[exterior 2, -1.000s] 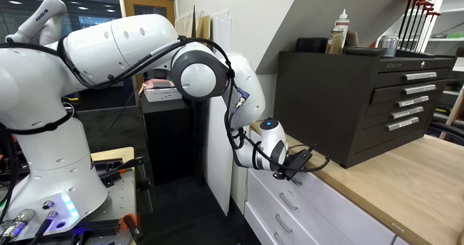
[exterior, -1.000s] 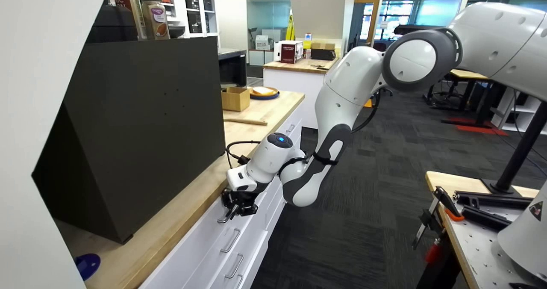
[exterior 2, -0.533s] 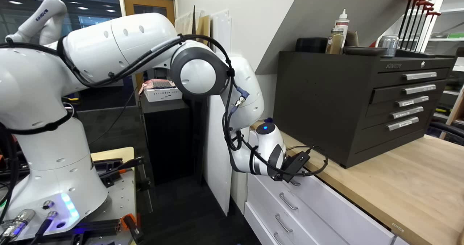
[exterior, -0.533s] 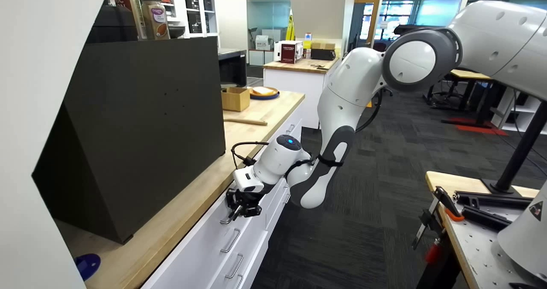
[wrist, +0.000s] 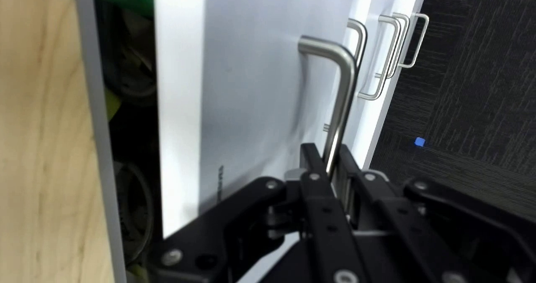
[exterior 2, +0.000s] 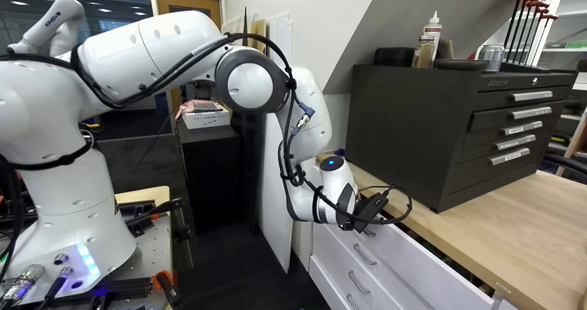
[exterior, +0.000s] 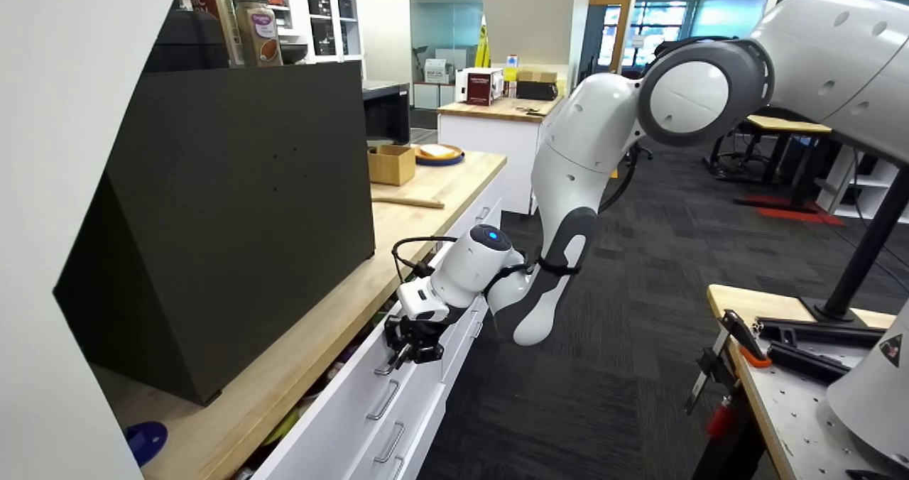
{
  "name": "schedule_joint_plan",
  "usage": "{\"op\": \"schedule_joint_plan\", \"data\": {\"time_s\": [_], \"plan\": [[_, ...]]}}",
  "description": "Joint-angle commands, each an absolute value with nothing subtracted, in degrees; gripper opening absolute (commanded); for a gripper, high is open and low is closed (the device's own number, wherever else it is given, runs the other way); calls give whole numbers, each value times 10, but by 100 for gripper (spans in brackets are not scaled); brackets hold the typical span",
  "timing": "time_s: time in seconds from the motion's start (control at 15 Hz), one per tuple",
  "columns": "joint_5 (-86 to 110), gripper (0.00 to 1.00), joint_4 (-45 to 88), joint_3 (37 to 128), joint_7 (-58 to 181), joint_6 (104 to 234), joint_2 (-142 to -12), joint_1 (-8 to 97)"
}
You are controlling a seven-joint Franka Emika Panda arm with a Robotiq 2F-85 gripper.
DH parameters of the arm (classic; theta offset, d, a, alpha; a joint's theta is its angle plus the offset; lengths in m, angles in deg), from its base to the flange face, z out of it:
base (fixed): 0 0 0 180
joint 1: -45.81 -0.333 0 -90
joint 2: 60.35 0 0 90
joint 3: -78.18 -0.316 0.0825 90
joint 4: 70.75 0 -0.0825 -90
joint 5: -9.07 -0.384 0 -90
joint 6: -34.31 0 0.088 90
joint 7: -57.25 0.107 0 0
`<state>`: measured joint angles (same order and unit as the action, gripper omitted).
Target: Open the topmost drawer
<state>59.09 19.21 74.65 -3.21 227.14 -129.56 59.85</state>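
Topmost drawer (wrist: 251, 94): long, flat-fronted, white, standing partway out; slim silver bar handle (wrist: 343, 99) clamped in gripper (wrist: 328, 153).

- My gripper (exterior: 402, 356) is at the silver bar handle (exterior: 383, 371) of the topmost drawer (exterior: 341, 409); how my fingers sit on it is too small to tell here.
- That drawer stands partly out from beneath the wooden countertop (exterior: 284, 370), and a strip of its contents shows, a yellow-green thing (exterior: 284, 427) among them.
- My white arm (exterior: 582, 139) slopes down above the dark carpet (exterior: 603, 366).
- On the countertop stand a large dark box (exterior: 248, 217), topped by a jar (exterior: 261, 33), and a small wooden box (exterior: 394, 165).
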Motion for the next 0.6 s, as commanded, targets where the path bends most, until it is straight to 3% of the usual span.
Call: {"op": "schedule_joint_plan", "data": {"time_s": [0.0, 0.53], "plan": [[636, 3, 311, 749, -21, 2267, -1229, 608], [682, 3, 447, 771, -1, 2295, -1151, 614]]}}
